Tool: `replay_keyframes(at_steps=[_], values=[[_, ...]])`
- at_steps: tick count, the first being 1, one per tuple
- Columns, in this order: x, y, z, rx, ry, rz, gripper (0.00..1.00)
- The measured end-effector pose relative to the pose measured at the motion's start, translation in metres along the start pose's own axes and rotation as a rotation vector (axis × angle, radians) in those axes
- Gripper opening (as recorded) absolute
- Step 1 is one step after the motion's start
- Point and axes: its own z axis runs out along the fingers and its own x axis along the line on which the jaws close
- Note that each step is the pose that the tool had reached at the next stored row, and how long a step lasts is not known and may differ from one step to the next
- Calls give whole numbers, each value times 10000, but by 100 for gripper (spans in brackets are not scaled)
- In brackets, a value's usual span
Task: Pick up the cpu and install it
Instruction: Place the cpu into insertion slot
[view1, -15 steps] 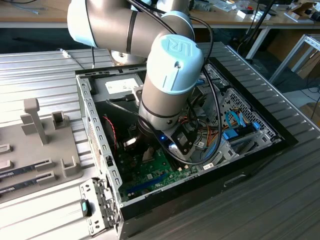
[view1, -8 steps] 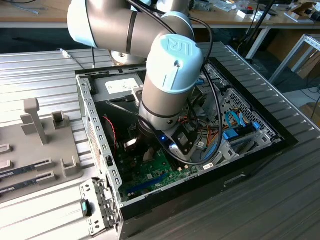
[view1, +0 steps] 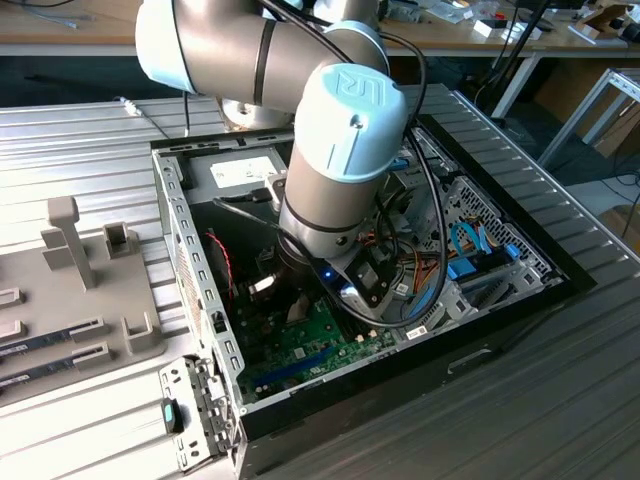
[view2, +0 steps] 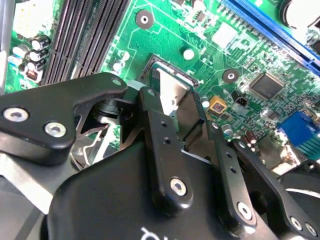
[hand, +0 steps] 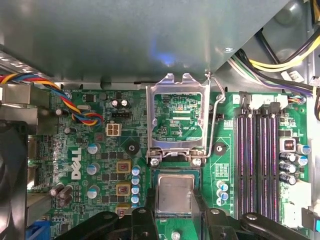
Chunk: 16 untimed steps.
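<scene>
two black fingers (view2: 161, 145) of the gripper (view2: 174, 98) are pressed against opposite edges of the cpu (hand: 175, 194), pinching it right at the socket on the green motherboard (hand: 100, 165). in both wrist views the chip's silvery top shows between them, w/ its near edge cut off by the finger links in the second. whether it sits fully in the socket or just above it can't be told.

just beyond, the socket's metal retention frame (hand: 177, 120) stands flipped open, its wire lever (hand: 216, 117) raised beside it. dark memory slots (hand: 257, 160) run along one side of the socket and a row of small capacitors (hand: 136, 185) along the other. a twisted bundle of coloured wires (hand: 75, 107) leads toward a fan (hand: 10, 170) that is mostly out of frame. a grey metal panel (hand: 125, 40) lies beyond the board's far edge.

in the exterior view the arm (view1: 340, 150) reaches down into the open pc case (view1: 195, 270), its wrist blocking most of the interior. on the exterior view's left a grey fixture tray (view1: 100, 300) rests on the ribbed metal table (view1: 540, 400), approx. two narrow sticks (view1: 60, 357) lying in it, hard to make out. farthest back, a wooden bench (view1: 60, 30) is cut off by the frame.
</scene>
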Motion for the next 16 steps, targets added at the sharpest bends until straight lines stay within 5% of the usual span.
replay_keyframes(at_steps=[3, 16], values=[[-38, 15, 3, 0, 65, 2, 41], [-28, 37, 5, 0, 69, 2, 42]])
